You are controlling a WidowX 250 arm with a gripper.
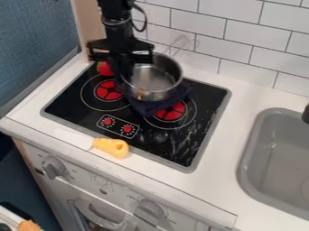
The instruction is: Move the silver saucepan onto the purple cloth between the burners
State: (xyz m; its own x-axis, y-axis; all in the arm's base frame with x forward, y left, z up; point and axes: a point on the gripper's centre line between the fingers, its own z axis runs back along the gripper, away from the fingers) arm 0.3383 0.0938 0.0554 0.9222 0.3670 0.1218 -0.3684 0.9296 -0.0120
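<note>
Silver saucepan (158, 77): upper centre of frame, at the stovetop's back edge, covering part of the dark purple cloth (148, 107). Resting or held just clear of it: cannot tell.

Gripper (125, 76) hangs at the pan's left side, against or just beside the wall. It is nearly closed; cannot tell whether it has hold of the rim.

Main worry: cloth lies bunched, so the pan could settle crooked or rock on a fold. Sliding rather than lifting would likely drag the cloth further over the right burner (170, 111), which it already partly overlaps. A one-sided grip could let the pan swing or tip; an early release would probably leave it too far back, only partly on the cloth.

Outward, left: red object (104, 68) beside the arm, beyond the left burner (110, 90); a leftward swing might knock it. Yellow object (111, 147) at the stovetop's front edge, lower left of centre, well apart; small risk. Sink (256, 151), right edge, out of play.
</note>
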